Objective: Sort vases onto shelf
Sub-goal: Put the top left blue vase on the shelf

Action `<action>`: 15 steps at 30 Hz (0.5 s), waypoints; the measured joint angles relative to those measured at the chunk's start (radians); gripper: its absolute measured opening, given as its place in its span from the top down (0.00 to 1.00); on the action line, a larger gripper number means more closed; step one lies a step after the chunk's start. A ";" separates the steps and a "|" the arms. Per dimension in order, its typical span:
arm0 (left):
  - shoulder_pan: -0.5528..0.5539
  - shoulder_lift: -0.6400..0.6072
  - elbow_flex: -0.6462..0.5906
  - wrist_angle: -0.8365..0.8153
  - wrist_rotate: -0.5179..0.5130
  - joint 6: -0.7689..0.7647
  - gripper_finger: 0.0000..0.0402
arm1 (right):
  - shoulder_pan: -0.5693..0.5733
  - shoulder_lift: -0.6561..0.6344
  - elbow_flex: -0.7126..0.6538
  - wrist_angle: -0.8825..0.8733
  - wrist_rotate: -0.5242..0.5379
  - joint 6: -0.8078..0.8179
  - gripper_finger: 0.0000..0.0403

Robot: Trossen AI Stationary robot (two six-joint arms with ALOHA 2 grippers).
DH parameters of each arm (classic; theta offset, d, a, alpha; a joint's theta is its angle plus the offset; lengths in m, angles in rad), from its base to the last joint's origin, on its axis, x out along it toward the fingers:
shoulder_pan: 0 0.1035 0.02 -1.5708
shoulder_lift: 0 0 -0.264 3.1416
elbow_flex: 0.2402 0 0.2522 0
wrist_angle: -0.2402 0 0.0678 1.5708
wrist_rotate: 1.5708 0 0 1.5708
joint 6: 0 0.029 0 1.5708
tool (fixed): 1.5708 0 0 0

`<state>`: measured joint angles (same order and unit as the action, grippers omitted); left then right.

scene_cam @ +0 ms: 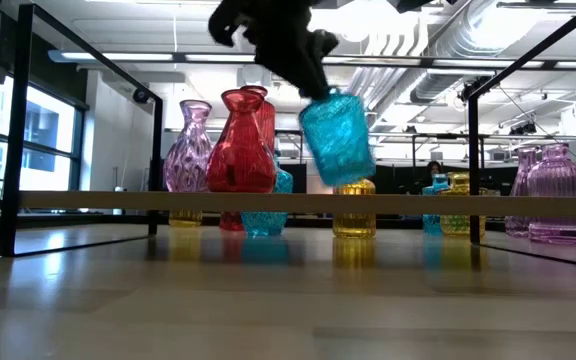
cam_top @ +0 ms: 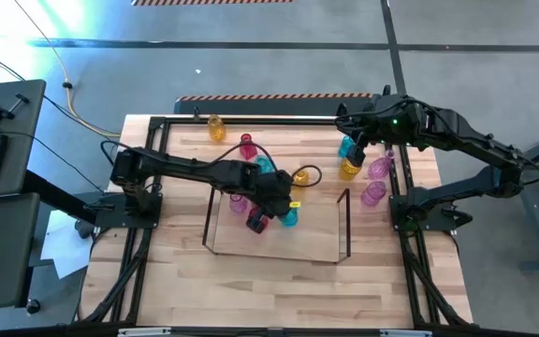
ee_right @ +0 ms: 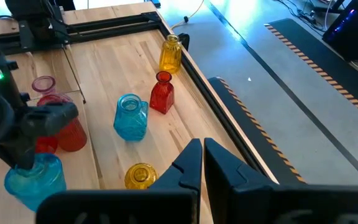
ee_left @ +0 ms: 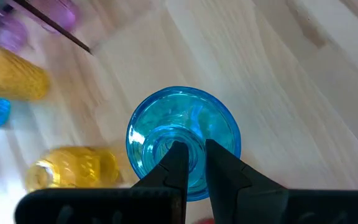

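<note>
My left gripper is over the shelf, shut on a cyan vase. The vase hangs tilted just above the shelf's clear board. A pink vase and two red vases stand upright on the board beside it. Loose vases stand on the table behind the shelf: yellow, red, cyan. Further cyan, yellow and pink ones stand at the far right. My right gripper hangs shut and empty above that far right group. My left gripper holds the cyan vase by the rim of its neck. One finger is inside the mouth and the other outside. The fingers come slanting down from above. The vase hangs below them, tilted, its base close above the shelf's board.
Thin dark upright frames close the shelf's two short ends. The black metal frame runs around the wooden table. A yellow vase and a black cable loop sit just behind the shelf. The shelf's right half is bare.
</note>
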<state>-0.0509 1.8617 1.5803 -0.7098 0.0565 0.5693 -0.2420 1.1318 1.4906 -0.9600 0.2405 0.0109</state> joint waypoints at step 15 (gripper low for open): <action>0.000 0.024 0.000 0.007 0.013 0.017 0.89 | 0.000 0.000 0.000 0.002 0.000 0.008 1.00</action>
<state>-0.0505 1.8858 1.5803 -0.7026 0.0695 0.5863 -0.2420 1.1316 1.4902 -0.9581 0.2403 0.0193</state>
